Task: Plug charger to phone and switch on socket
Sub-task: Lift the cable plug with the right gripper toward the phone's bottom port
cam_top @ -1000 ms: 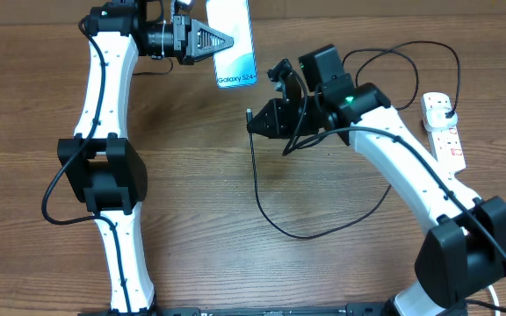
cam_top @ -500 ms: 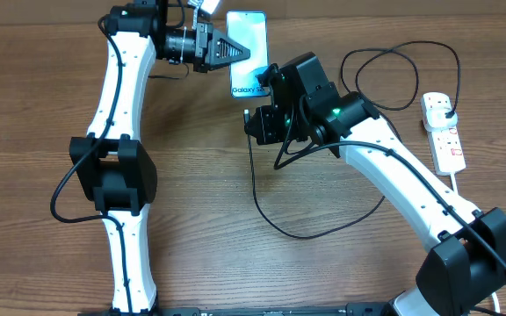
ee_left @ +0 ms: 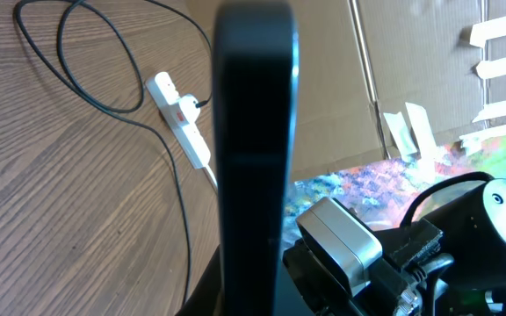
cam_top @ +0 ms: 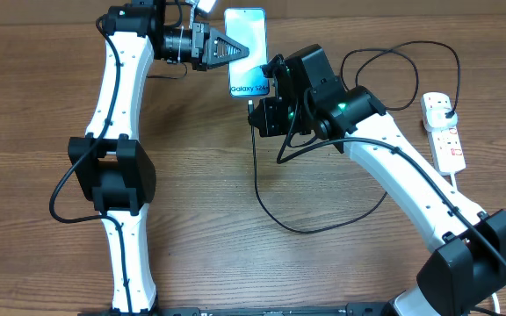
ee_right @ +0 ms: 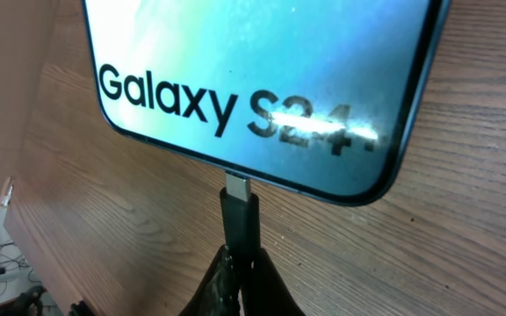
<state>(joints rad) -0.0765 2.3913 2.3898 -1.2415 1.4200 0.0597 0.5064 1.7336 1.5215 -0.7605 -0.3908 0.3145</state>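
The phone (cam_top: 247,51) is held up above the table with its lit screen facing the near side. My left gripper (cam_top: 240,51) is shut on its left side. In the left wrist view the phone (ee_left: 255,132) appears edge-on as a dark bar. My right gripper (ee_right: 242,254) is shut on the charger's black connector (ee_right: 240,219). The connector's metal tip (ee_right: 238,186) meets the phone's lower edge (ee_right: 262,171) below the "Galaxy S24" text, with some metal showing. The charger cable (cam_top: 306,230) loops over the table to its plug (cam_top: 447,110) in the white socket (cam_top: 444,136) at the right.
The socket's thick white cord (cam_top: 464,189) runs toward the table's near right edge. A loop of black cable (cam_top: 402,61) lies behind the right arm (cam_top: 393,158). The left arm (cam_top: 112,167) stretches along the left side. Cardboard (ee_left: 385,79) stands beyond the table's far edge.
The left gripper has carried the phone to the right and a little nearer. The right gripper has moved up with the connector, so its tip now meets the phone's lower edge.
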